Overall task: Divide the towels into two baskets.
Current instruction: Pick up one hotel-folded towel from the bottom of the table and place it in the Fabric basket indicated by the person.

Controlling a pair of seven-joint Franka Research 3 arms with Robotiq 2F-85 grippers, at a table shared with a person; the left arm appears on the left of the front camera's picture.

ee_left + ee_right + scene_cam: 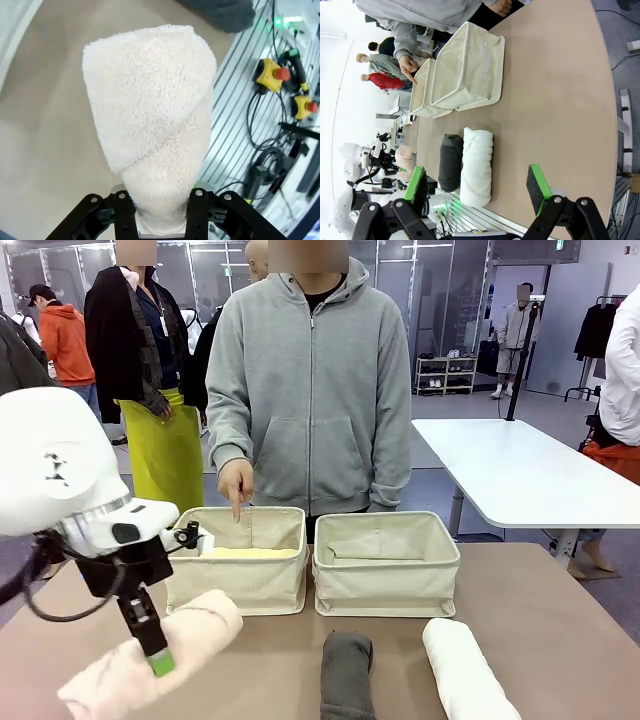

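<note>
My left gripper [153, 648] is shut on the cream towel [190, 635], a roll held slantwise above the table's front left; the left wrist view shows the cream towel [150, 115] rising between the black fingers [125, 212]. A pale yellow towel [255, 552] lies in the left basket [240, 585]. The right basket [385, 585] stands beside it. The dark grey towel [347, 675] and white towel [465, 672] lie in front of the right basket. My right gripper [476, 186] hangs open above the table's near edge, to the right of the white towel [476, 160] and dark grey towel [451, 160].
A person in a grey hoodie stands at the far side, and one hand [237, 488] points down at the left basket. Bare table [560, 620] lies to the right of the baskets. Emergency-stop boxes [272, 75] and cables sit past the table's front edge.
</note>
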